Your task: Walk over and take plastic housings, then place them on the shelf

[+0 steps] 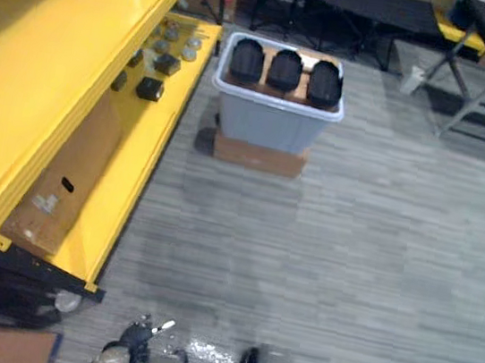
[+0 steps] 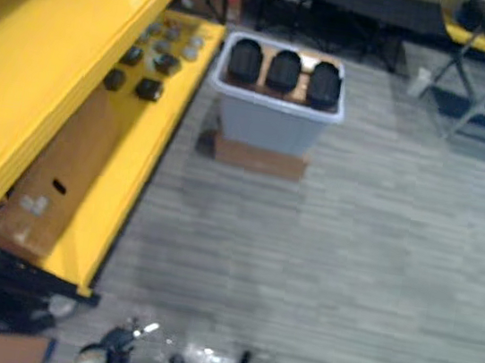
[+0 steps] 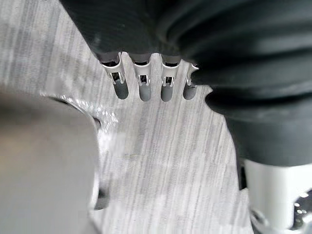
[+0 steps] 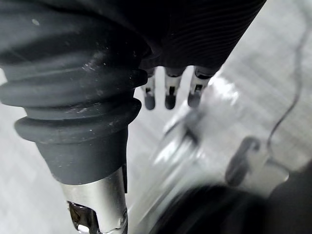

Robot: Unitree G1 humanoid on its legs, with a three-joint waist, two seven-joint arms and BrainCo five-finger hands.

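12 o'clock: plastic housings (image 1: 284,70) in bin (image 1: 264,123) | 9–11: shelf (image 1: 72,40) edge | floor (image 1: 332,248) open between | small parts (image 1: 151,88) on shelf indistinct | left hand (image 3: 142,87), right hand (image 4: 169,95): fingers slack, holding nothing

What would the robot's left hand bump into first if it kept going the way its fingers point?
Probably the grey floor. In the left wrist view, the left hand hangs with straight fingers aimed down at bare floor and nothing between, though depth is hard to judge.
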